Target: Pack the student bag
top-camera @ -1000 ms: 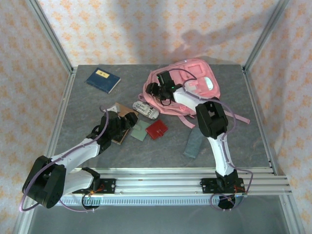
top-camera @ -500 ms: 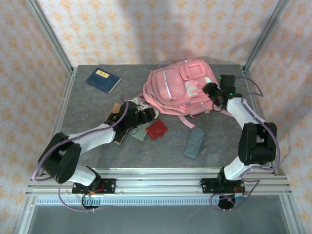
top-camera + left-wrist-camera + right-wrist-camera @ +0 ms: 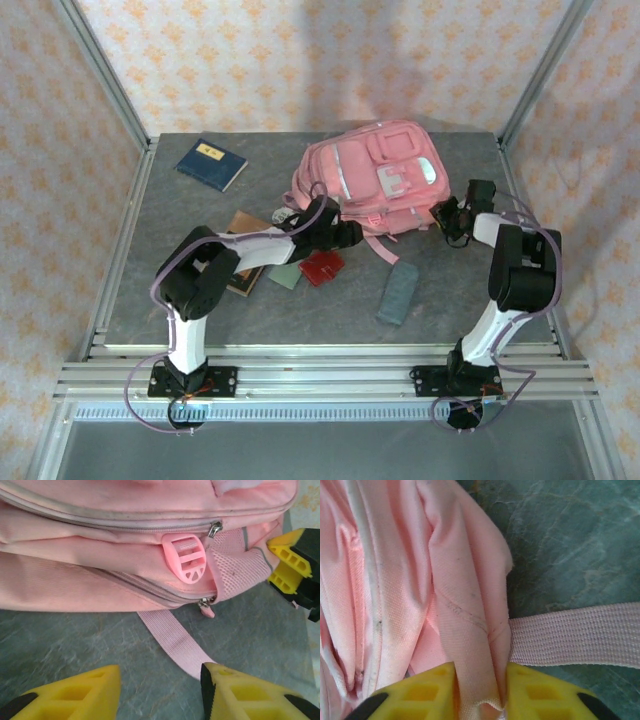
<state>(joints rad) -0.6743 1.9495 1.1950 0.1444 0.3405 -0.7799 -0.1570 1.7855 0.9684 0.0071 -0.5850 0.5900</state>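
Observation:
The student bag [image 3: 375, 178] is a large pink backpack lying at the back centre of the table. My left gripper [image 3: 349, 234] sits low at the bag's near edge. In the left wrist view it [image 3: 160, 680] is open over bare table, below a pink buckle [image 3: 185, 560]. A pink strap [image 3: 172, 640] runs down to its right finger. My right gripper [image 3: 447, 216] is at the bag's right side. Its yellow fingers [image 3: 432, 692] are shut on a fold of the bag's pink fabric [image 3: 470, 645].
A blue notebook [image 3: 211, 163] lies at the back left. Near the left arm are a red wallet [image 3: 322, 266], a green card [image 3: 286, 274] and a brown book [image 3: 243, 276]. A grey pencil case [image 3: 397, 292] lies front right. Metal posts frame the table.
My left arm swung right from the loose items to the bag's near edge, its jaws narrowing. My right gripper closed on the bag's fabric at its right side.

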